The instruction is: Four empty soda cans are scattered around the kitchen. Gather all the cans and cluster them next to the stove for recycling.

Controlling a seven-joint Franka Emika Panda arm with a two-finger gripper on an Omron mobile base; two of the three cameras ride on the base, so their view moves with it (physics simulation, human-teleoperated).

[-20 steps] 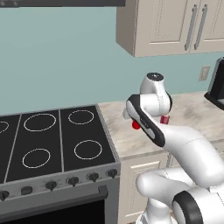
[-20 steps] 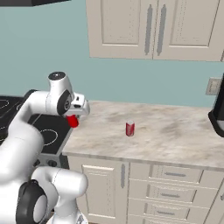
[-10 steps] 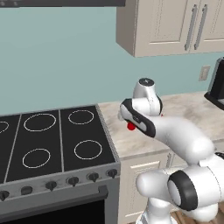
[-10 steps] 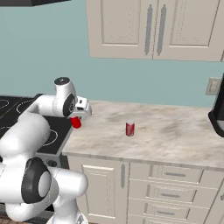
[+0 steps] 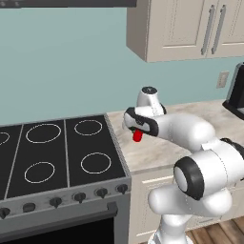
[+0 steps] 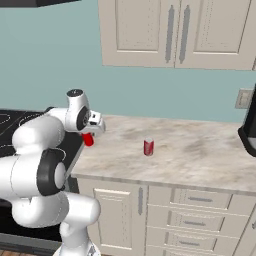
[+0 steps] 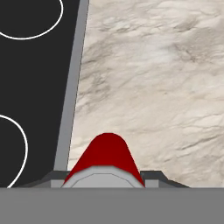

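Tool [image 6: 89,138] with red can [image 5: 137,136] now nearer stove [image 5: 57,157].

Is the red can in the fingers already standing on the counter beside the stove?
No, the red can hangs in the fingers clear above the counter, near the stove edge.

The white arm reaches over the beige worktop [image 5: 157,150], just right of the stove [image 5: 62,157]. Its gripper [image 5: 137,135] points down, closed on a red soda can [image 5: 137,137] that hangs above the worktop near the stove's edge. Cream cabinets [image 5: 190,28] hang above.
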